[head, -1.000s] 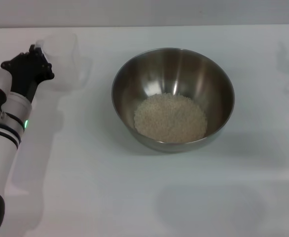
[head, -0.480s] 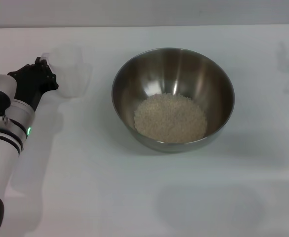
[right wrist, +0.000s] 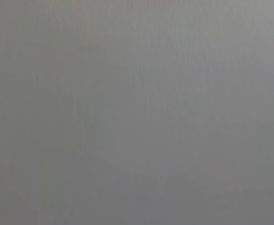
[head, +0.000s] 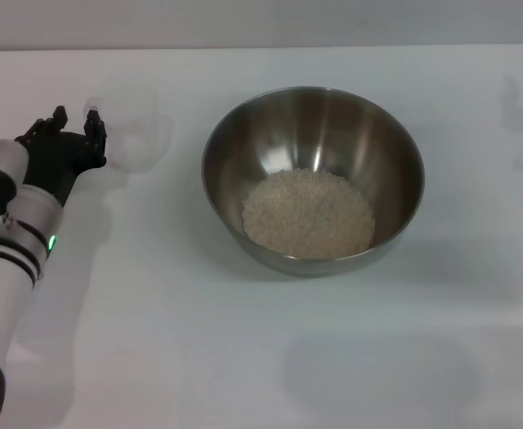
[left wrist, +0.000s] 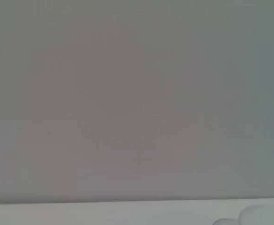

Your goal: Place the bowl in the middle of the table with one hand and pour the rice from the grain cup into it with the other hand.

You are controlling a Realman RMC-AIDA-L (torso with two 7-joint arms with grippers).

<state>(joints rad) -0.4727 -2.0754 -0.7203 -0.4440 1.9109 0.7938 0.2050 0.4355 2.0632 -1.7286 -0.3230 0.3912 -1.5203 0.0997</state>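
Note:
The stainless-steel bowl (head: 313, 179) stands in the middle of the white table (head: 243, 357), with a pale heap of rice (head: 308, 213) in its bottom. To its left the translucent grain cup (head: 140, 138) stands upright on the table and looks empty. My left gripper (head: 75, 121) is just left of the cup, open, one fingertip close to the cup's small handle. A pale edge of the cup (left wrist: 263, 215) shows in the left wrist view. The right gripper is out of view.
My white left arm (head: 11, 259) runs along the table's left side. The table's far edge (head: 261, 46) meets a grey wall. The right wrist view shows only plain grey.
The left gripper has come down and toward me with the cup, set it on the table left of the bowl, and its fingers have spread apart.

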